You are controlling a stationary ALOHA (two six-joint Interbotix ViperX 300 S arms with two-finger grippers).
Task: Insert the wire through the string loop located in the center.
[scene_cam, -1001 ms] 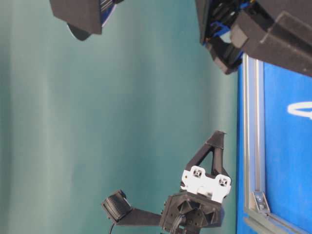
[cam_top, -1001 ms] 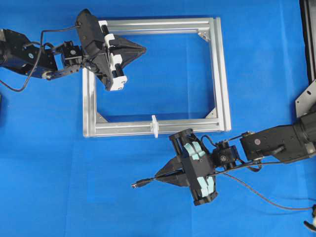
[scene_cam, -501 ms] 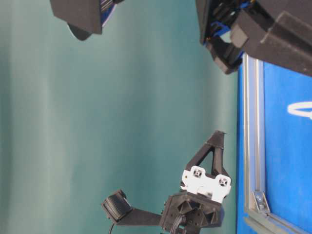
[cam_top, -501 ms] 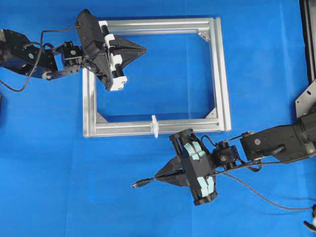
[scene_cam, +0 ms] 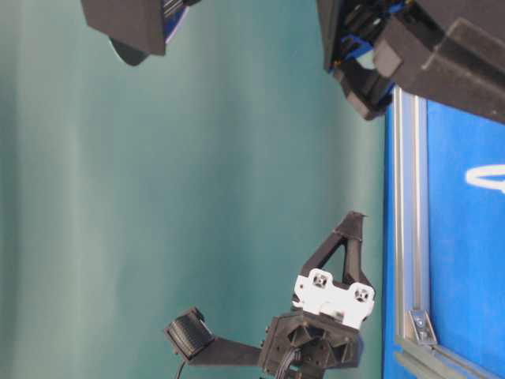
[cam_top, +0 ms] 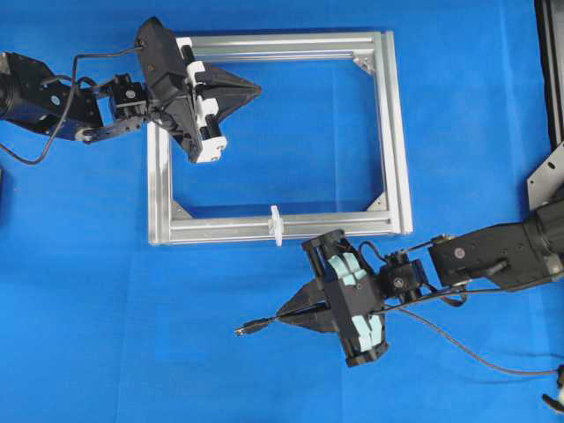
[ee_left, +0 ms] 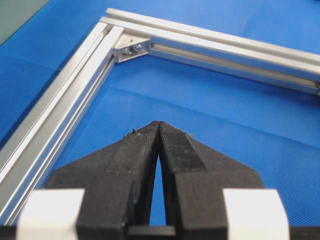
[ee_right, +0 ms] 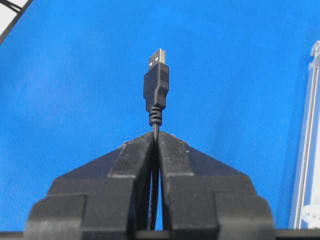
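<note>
Holding unchanged: right end effector [cam_top: 286, 313] grasping wire [cam_top: 256, 327]; left end effector [cam_top: 256, 88] clenched, empty.

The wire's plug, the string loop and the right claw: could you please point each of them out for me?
wire [ee_right: 156, 85]: right wrist view, on the plug body beyond the fingertips.
string loop [cam_top: 276, 225]: overhead view, on the white tie across the frame's near bar.
right claw [cam_top: 284, 314]: overhead view, at the tips closed on the wire.
</note>
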